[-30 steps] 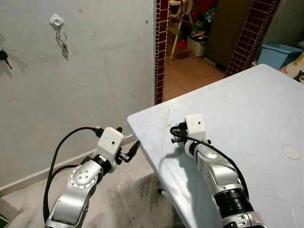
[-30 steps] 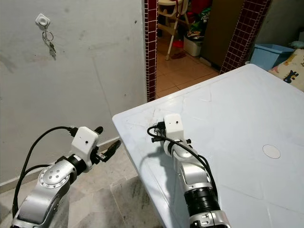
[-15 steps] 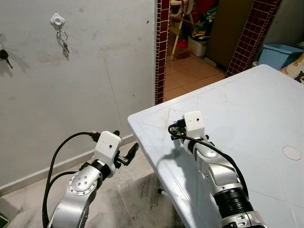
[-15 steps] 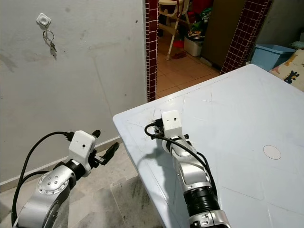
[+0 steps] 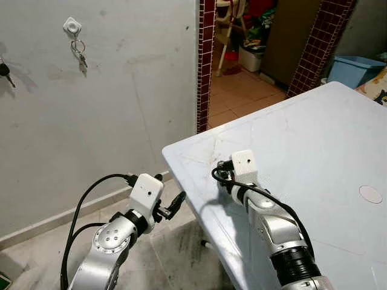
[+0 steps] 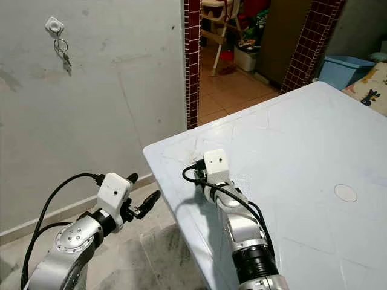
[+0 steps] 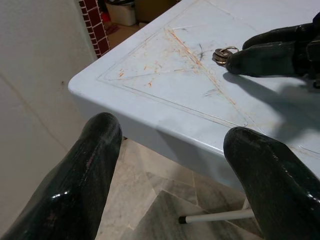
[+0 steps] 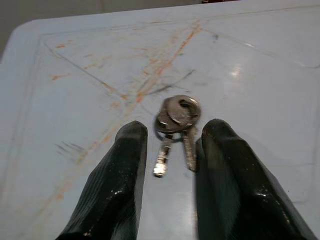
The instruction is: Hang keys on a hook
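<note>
1. Pale blue plastic bench (image 5: 314, 139), scuffed with orange and dark marks near its corner.
2. Keys (image 8: 176, 125): two small silver keys on a ring, lying flat on the bench near that corner.
3. Right end effector (image 8: 170, 150) is down at the bench surface, fingers (image 8: 117, 180) spread apart with nothing gripped. Keys sit in the gap between the two tips: ring just ahead of them, blades pointing back between the fingers. Contact between fingers and keys cannot be told from the right wrist view.
4. In the left wrist view the keys (image 7: 223, 53) show right at the tip of the right end effector's black finger, touching or just beside it.
5. Left end effector (image 5: 173, 205) hangs off the bench, over the floor (image 5: 175, 254), near the bench corner and pointed at it. Fingers (image 7: 80, 170) wide apart, holding nothing.
6. Hook (image 5: 72, 26): white, high on the grey wall (image 5: 133, 78), well apart from both end effectors. Another set of keys (image 5: 79, 53) hangs from it.
7. Dark key (image 5: 5, 72) hangs at the left edge of the wall.
8. Round white disc (image 5: 370, 193) lies on the bench well to the right.
</note>
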Controlling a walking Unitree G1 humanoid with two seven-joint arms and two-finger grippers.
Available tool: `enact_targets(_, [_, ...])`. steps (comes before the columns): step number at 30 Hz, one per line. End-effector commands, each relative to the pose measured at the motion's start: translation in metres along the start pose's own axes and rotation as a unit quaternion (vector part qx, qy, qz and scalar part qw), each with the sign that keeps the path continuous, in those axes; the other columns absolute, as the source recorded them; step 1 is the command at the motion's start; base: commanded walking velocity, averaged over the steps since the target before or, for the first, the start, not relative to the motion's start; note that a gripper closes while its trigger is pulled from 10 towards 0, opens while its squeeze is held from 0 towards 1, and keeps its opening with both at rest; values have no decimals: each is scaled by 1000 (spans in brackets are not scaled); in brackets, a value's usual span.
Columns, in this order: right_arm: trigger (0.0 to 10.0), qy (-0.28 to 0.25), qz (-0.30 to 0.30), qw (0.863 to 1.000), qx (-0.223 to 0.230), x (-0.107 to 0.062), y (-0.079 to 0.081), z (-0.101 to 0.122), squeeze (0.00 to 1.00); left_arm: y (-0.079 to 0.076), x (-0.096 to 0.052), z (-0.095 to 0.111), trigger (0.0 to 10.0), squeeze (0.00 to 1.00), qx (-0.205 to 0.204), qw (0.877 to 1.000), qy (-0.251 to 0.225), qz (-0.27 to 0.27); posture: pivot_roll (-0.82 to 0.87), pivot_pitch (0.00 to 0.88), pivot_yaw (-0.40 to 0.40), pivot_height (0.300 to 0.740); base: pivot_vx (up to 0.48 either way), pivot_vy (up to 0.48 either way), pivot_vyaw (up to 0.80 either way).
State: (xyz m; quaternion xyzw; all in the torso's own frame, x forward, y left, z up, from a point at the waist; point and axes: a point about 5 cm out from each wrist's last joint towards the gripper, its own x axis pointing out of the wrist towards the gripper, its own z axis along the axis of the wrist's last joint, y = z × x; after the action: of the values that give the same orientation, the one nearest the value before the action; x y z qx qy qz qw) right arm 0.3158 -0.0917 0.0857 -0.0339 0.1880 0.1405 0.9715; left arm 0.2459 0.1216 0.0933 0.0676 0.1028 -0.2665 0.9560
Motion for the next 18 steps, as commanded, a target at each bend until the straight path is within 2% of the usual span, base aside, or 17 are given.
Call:
enact_targets(1, [10000, -7, 4, 1000, 5, 2, 4, 6, 1000, 1, 1, -1, 10000, 0, -4, 1000, 7, 3, 81, 20, 30, 740, 0, 0, 0])
enact_targets(9, [10000, -11, 0, 1000, -13, 3, 7, 3, 1000, 2, 0, -2, 10000, 0, -3, 1000, 10, -1, 86, 25, 35, 740, 0, 0, 0])
enact_targets(10, [10000, -10, -1, 1000, -12, 3, 7, 3, 776, 2, 0, -2, 10000, 0, -3, 1000, 10, -1, 86, 25, 35, 740, 0, 0, 0])
enact_targets(11, [10000, -9, -1, 1000, -12, 4, 7, 2, 776, 2, 0, -2, 10000, 0, -3, 1000, 10, -1, 86, 25, 35, 740, 0, 0, 0])
enact_targets(12, [10000, -8, -5, 1000, -13, 4, 6, 1, 0, 2, 0, -2, 10000, 0, -3, 1000, 10, -1, 89, 28, 35, 740, 0, 0, 0])
enact_targets(18, [10000, -8, -5, 1000, -9, 8, 6, -2, 0, 1, -1, -2, 10000, 0, -4, 1000, 12, -3, 91, 33, 38, 740, 0, 0, 0])
